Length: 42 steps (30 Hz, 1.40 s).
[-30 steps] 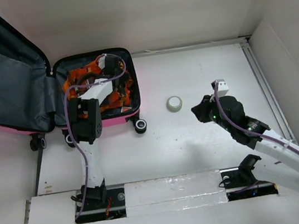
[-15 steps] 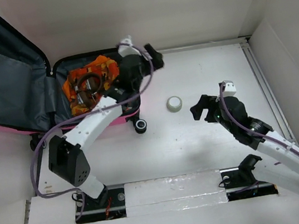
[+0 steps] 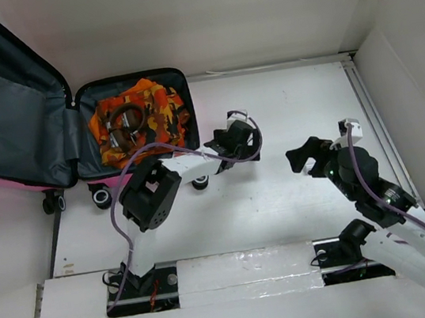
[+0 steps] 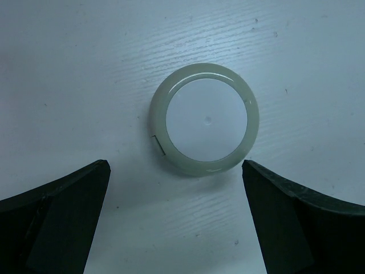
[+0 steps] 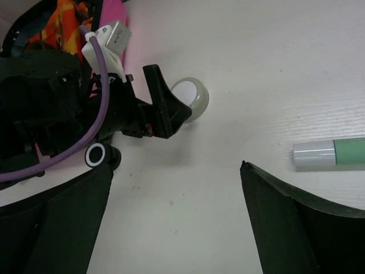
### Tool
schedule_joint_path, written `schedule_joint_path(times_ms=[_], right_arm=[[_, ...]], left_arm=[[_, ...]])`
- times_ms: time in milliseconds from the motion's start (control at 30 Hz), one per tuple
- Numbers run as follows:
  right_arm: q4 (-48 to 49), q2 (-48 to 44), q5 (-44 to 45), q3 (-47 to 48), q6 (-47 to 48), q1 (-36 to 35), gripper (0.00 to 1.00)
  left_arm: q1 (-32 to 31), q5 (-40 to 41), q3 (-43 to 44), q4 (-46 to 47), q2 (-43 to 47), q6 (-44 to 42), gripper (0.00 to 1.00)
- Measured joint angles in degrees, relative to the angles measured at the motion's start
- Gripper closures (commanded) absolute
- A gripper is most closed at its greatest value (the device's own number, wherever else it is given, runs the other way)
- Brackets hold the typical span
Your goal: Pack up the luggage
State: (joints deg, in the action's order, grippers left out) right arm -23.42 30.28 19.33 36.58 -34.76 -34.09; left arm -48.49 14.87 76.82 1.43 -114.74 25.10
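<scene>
the small hot-pink hard-shell suitcase (image 3: 8, 101) lies open at the far left of the white counter (image 3: 284, 100), lid tipped back. its base already holds an orange patterned cloth (image 3: 153, 108). my left claw (image 3: 235, 141) hangs spread wide over a low round pale-green tin with a white top (image 4: 204, 127). in the left wrist view the tin sits right of the gap's centre and ahead of both tips, touching neither. my right claw (image 3: 299, 159) is spread too, holds nothing, and hovers near the tin on its right.

my worry is the close. the tin looks low, smooth and round. if i shut from here, i judge the tips will catch only its near rim and squirt it forward. the claw needs to go further over it first. come down too far and the tips scrape the counter. the other risk is the two claws meeting, as they are close.

for room, the counter beyond the tin is open to the back wall. a green tube with a grey cap (image 5: 333, 153) lies off to the right. the way back crosses the suitcase's black-trimmed rim, and a suitcase wheel (image 5: 96, 154) sits just beside my left arm, so the tin must go up before across.
</scene>
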Motion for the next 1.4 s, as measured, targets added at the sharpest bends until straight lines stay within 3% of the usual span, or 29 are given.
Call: schedule_joint_path(times_ms=[333, 433, 467, 500, 600, 833, 967, 1100, 1167, 1200, 1233, 1267, 1400], right_arm=[[-0.59, -0.39, -1.2, -0.02, -0.04, 0.02, 0.0], [-0.55, 0.2, -1.4, -0.02, -0.02, 0.02, 0.0], [-0.57, 0.42, -1.51, -0.02, -0.02, 0.02, 0.0], [-0.57, 0.57, -1.62, -0.02, -0.02, 0.02, 0.0], [-0.57, 0.59, -1.75, -0.02, -0.02, 0.02, 0.0], [-0.52, 0.55, -1.73, -0.02, 0.07, 0.02, 0.0], [-0.07, 0.83, -2.38, -0.02, 0.07, 0.02, 0.0], [1.6, 1.01, -4.42, -1.2, 0.13, 0.02, 0.0], [2.25, 1.4, -5.57, -2.03, 0.22, 0.02, 0.0], [2.47, 1.7, -6.05, -2.32, 0.22, 0.02, 0.0], [2.73, 1.97, -6.56, -2.56, 0.31, 0.02, 0.0], [2.91, 2.32, -7.19, -2.67, 0.46, 0.02, 0.0], [3.06, 3.23, -7.61, -2.67, 0.74, 0.0, 0.0]], left_arm=[[0.09, -0.9, 8.44, 0.5, -8.24, -3.56, 0.04], [0.09, -0.17, 10.51, 0.48, -9.84, -4.02, 0.16], [0.09, 0.39, 11.02, 0.46, -10.16, -4.2, 0.24], [0.09, 0.76, 11.41, 0.44, -10.54, -4.37, 0.42], [0.07, 1.88, 12.13, 0.2, -10.93, -4.87, 0.63], [0.74, 3.19, 10.6, -2.16, -8.37, -3.82, 0.63], [4.22, 3.28, 7.91, -5.2, 1.09, -3.15, 0.61], [11.58, 6.12, 7.72, -4.22, 13.0, -1.92, 0.57], [16.46, 7.48, 7.72, -2.97, 17.05, -0.87, 0.5], [19.45, 8.04, 7.74, -2.45, 18.08, -0.09, 0.39], [22.16, 8.13, 7.91, -2.12, 18.36, 0.72, 0.19], [24.83, 8.22, 8.37, -2.27, 17.79, 1.27, 0.11], [30.64, 8.48, 8.7, -4.02, 11.54, 3.26, 0.07]])
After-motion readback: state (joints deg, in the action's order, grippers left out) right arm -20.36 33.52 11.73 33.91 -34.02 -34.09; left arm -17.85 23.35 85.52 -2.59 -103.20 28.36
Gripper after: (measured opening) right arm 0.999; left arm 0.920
